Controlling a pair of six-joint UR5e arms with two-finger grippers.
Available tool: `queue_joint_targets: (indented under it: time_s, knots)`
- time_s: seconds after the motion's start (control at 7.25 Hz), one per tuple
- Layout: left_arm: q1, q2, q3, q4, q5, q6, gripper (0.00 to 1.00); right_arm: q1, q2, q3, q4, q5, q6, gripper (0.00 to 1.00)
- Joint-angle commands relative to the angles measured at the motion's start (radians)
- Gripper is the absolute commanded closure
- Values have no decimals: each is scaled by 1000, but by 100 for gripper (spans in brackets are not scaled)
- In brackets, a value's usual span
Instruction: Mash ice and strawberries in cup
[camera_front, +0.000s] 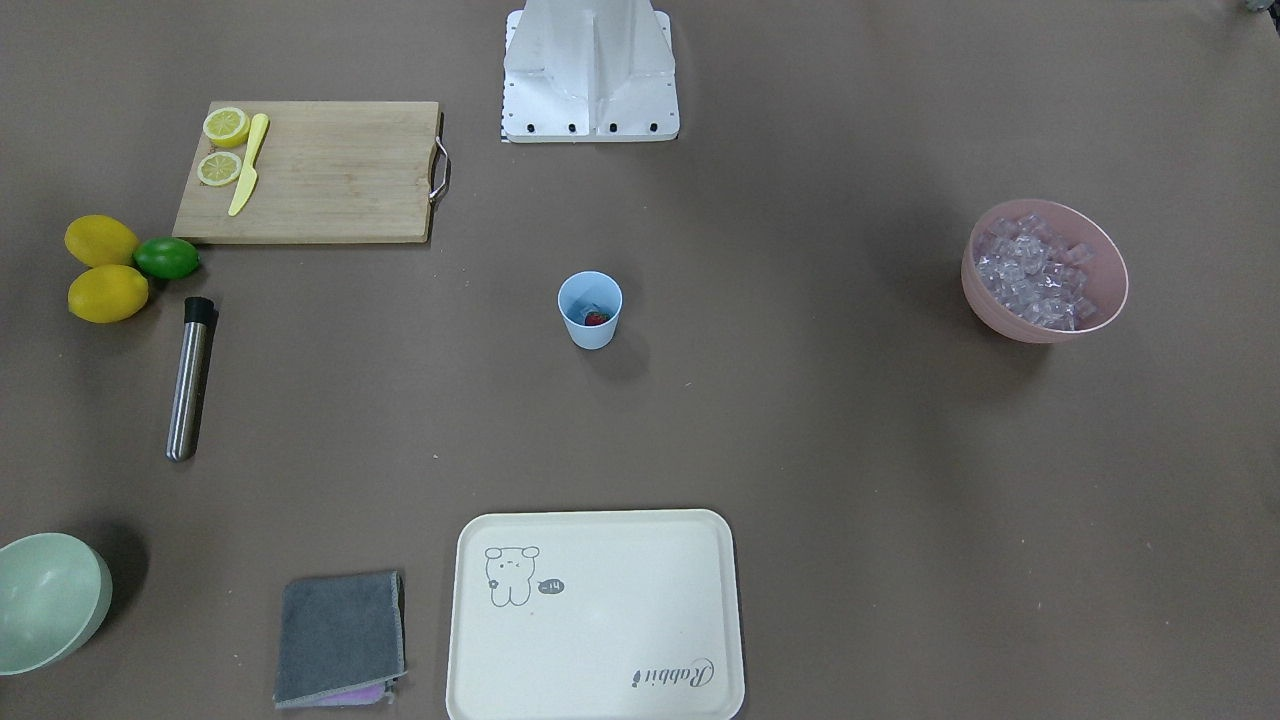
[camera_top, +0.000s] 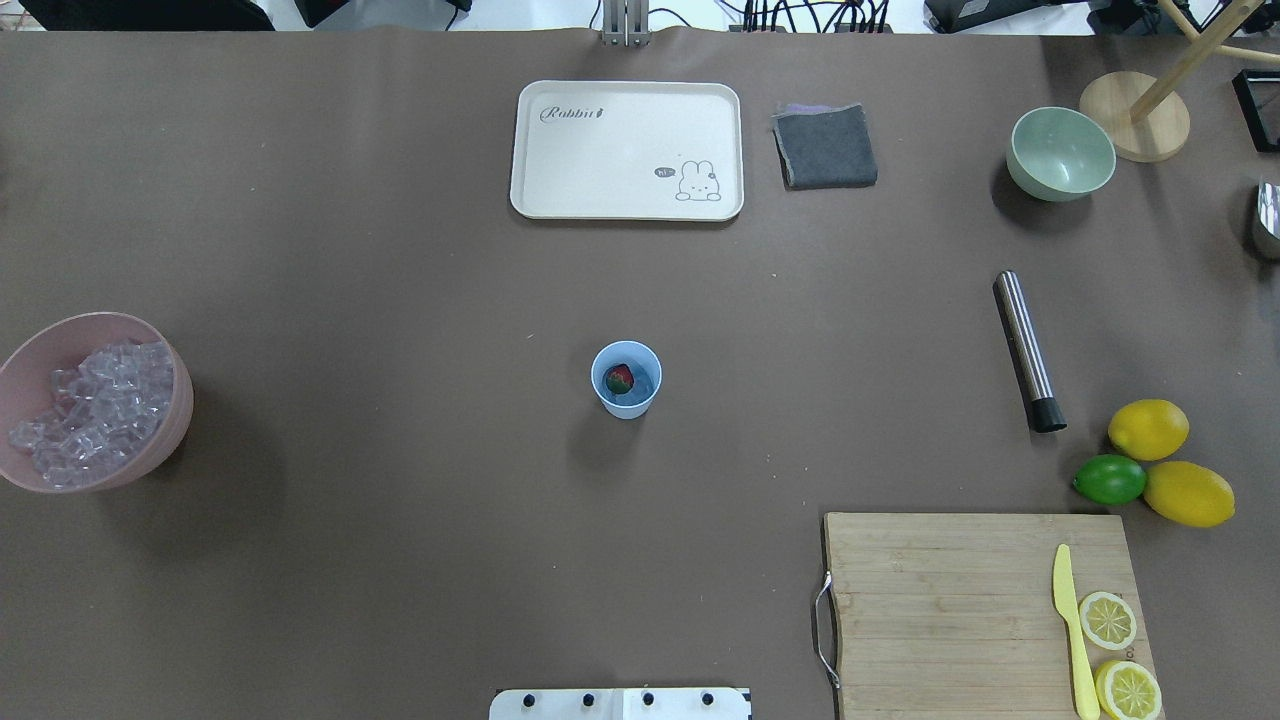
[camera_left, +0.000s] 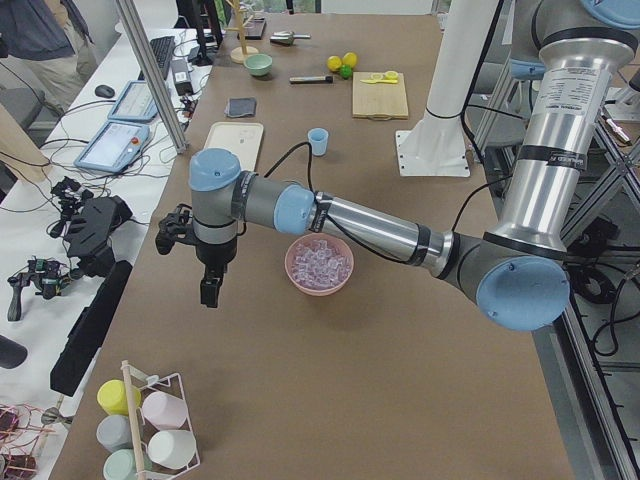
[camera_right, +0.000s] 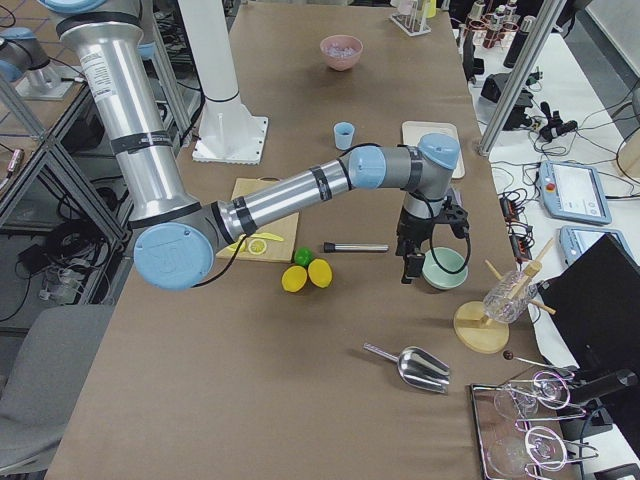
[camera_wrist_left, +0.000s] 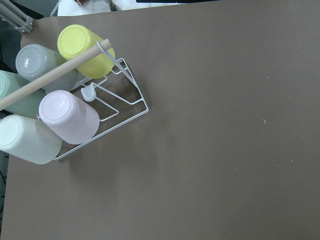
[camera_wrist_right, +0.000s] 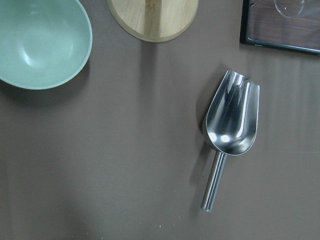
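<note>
Centrally on the brown table stands the light-blue cup, upright, with the strawberry lying in its bottom. Most of the ice is heaped in the pink bowl, well off toward the robot's left. The left gripper hangs above bare table just beside that bowl. The right gripper hangs near the pale green bowl. Both are well apart from the cup, and whether their fingers are spread or closed cannot be told.
</note>
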Motion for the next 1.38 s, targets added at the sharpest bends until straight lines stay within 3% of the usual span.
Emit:
queue_joint_targets:
  time_s: [0.0, 0.55, 0.97, 1.24]
  knots:
    - [0, -4, 0, 6, -1, 4, 2, 0, -5, 6, 1, -1, 1, 1]
    - [0, 2, 9, 6, -2, 2, 2, -11, -5, -14, 15, 8, 2, 1]
    - [0, 7, 21, 1, -7, 4, 2, -13, -7, -6, 17, 74, 4, 1]
    - [2, 7, 65, -8, -77, 7, 2, -16, 7, -2, 18, 79, 4, 1]
